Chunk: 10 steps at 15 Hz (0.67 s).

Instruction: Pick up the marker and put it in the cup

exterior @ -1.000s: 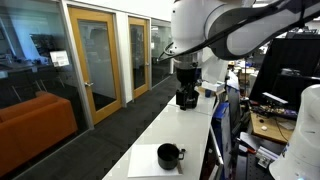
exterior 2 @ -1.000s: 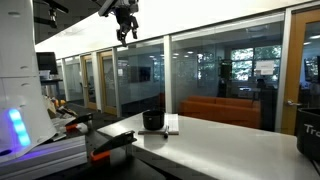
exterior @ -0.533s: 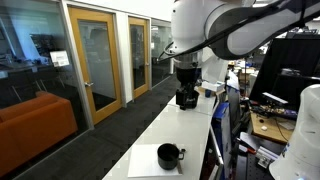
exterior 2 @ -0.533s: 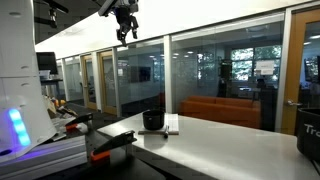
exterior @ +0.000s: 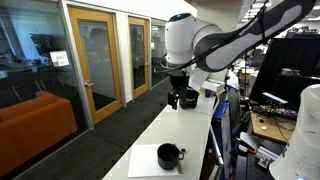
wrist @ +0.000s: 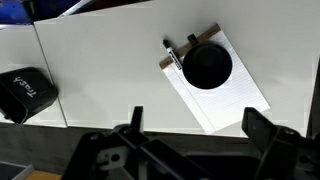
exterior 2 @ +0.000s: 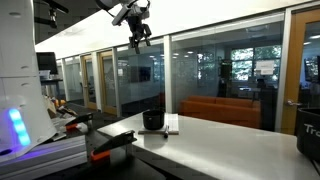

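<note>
The cup (wrist: 208,65), a small glossy black mug, stands on a white lined sheet (wrist: 238,98) on the white table. It also shows in both exterior views (exterior: 170,155) (exterior 2: 153,121). The marker (wrist: 172,56), dark with a light part, lies on the sheet right beside the cup. My gripper (wrist: 197,124) is open and empty, its fingers spread wide. It hangs high above the table in both exterior views (exterior: 183,97) (exterior 2: 139,38), well apart from the cup and the marker.
A black trash bin (wrist: 25,93) lies on the table, left of the sheet in the wrist view. It stands at the table's far end. A red-and-black tool (exterior 2: 110,148) lies near the front edge. Desks with equipment (exterior: 265,115) flank the table.
The arm has swung. My gripper has shifted sideways, high above the table, still open. The cup, marker and sheet have not moved.
</note>
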### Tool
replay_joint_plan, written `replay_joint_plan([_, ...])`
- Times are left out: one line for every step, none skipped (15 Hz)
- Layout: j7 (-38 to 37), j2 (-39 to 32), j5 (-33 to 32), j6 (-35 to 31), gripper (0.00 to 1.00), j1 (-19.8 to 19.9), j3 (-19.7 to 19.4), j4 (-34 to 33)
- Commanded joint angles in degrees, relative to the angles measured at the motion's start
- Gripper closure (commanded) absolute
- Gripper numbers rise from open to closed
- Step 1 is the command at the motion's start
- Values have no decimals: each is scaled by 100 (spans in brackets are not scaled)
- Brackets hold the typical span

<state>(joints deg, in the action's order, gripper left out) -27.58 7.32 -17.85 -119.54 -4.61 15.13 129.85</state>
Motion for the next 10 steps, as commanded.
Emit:
replay_joint_plan([-103,-427,-54,-497,0,-38,-273,53])
replay_joint_plan([-85,-573,-50,-649,0,-39,-360,104])
replay_joint_plan([-85,-694,-51,-773,0,-47,-437,147])
replay_joint_plan([-43,-849,-34,-901,0,-45,-526,179])
replay_joint_plan([-15,-982,-15,-1001,0,-46,-607,201])
replay_joint_plan([59,-1035,8,-1105,0,-11,-721,293])
replay_joint_plan([62,-1162,12,-1164,0,-5,-812,286])
replay_joint_plan([75,-1299,12,-1224,0,10,-919,277])
replay_joint_plan([105,-1393,18,-1259,0,19,-1021,276])
replay_joint_plan([106,-1533,0,-1290,0,33,-1129,241])
